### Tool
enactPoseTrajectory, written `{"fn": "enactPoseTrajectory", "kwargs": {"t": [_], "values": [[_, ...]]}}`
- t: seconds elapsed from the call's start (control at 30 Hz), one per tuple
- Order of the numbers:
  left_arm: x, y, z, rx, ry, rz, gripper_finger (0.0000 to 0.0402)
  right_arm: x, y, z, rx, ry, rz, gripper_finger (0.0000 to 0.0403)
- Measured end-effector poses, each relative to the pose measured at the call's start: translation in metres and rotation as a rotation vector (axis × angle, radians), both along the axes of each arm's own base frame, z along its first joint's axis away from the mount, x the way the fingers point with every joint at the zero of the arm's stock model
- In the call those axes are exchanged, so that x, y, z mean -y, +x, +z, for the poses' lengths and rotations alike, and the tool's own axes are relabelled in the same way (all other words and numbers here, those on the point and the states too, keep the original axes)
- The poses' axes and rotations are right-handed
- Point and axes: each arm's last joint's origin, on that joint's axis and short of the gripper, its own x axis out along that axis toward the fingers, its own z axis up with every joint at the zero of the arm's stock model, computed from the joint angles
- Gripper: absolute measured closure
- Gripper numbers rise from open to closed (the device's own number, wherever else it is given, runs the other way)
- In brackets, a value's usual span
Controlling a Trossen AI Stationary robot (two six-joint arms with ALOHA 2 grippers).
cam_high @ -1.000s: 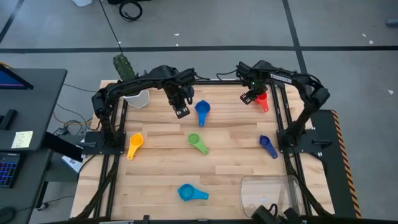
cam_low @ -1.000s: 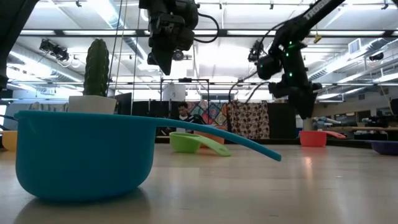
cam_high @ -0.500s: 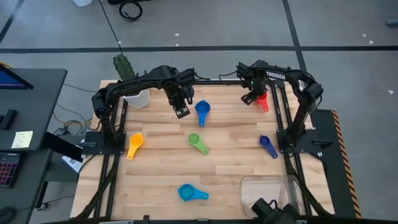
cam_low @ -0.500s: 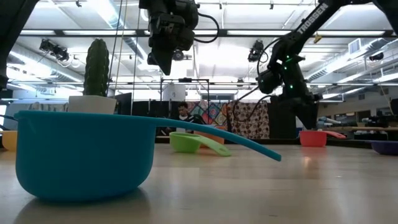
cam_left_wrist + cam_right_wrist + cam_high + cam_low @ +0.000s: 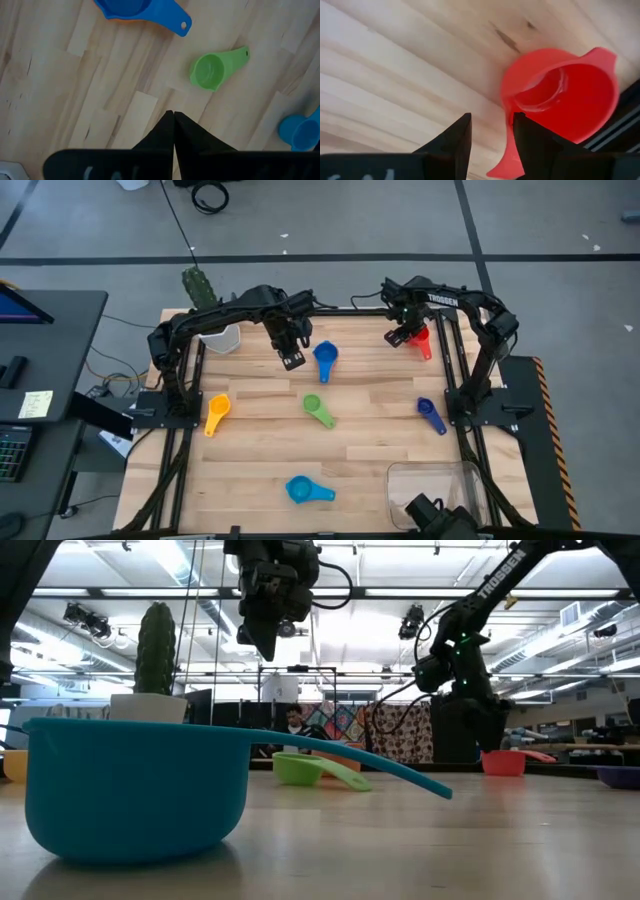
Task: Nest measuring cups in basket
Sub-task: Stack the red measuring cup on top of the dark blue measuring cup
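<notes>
My right gripper [image 5: 399,337] [image 5: 492,131] is open and low over the far right of the table. Its fingers stand on either side of the red cup's rim. The red cup [image 5: 420,340] [image 5: 503,762] sits upright on its base. My left gripper [image 5: 291,360] [image 5: 173,116] is shut and hovers high beside the blue cup [image 5: 325,358]. The green cup [image 5: 318,409] [image 5: 210,71], orange cup [image 5: 217,413], dark blue cup [image 5: 431,414] and light blue cup [image 5: 306,490] [image 5: 140,785] lie apart on the wood. The clear basket [image 5: 436,486] stands at the near right corner. My right gripper comes at the red cup's rim from above with one finger on each side of it. The rim lies close to one finger [image 5: 532,137]; whether it touches I cannot tell. The cup rests on the table.
A white pot with a green cactus [image 5: 212,330] [image 5: 152,670] stands at the far left corner. The table's black frame rail [image 5: 450,370] runs just right of the red cup. Bare wood lies between the scattered cups in the middle of the table.
My right gripper has come down toward the red cup and its arm has folded in closer over the far right corner. The cups have stayed where they were.
</notes>
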Motion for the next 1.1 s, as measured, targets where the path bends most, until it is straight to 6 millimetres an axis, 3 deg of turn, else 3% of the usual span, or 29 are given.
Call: {"fn": "enactPoseTrajectory", "kwargs": {"t": [0.37,0.73,1.1], "values": [[0.0000,0.0000,0.0000,0.000,0.000,0.000,0.0393,0.0037,-0.0035,-0.0002,0.026,0.009,-0.022,0.0263],[0.0000,0.0000,0.0000,0.000,0.000,0.000,0.0393,0.0062,-0.0064,-0.0003,0.033,0.012,-0.009,0.0299],[0.0000,0.0000,0.0000,0.000,0.000,-0.001,0.0393,0.0074,-0.0059,-0.0045,0.051,-0.008,0.015,0.0300]]}}
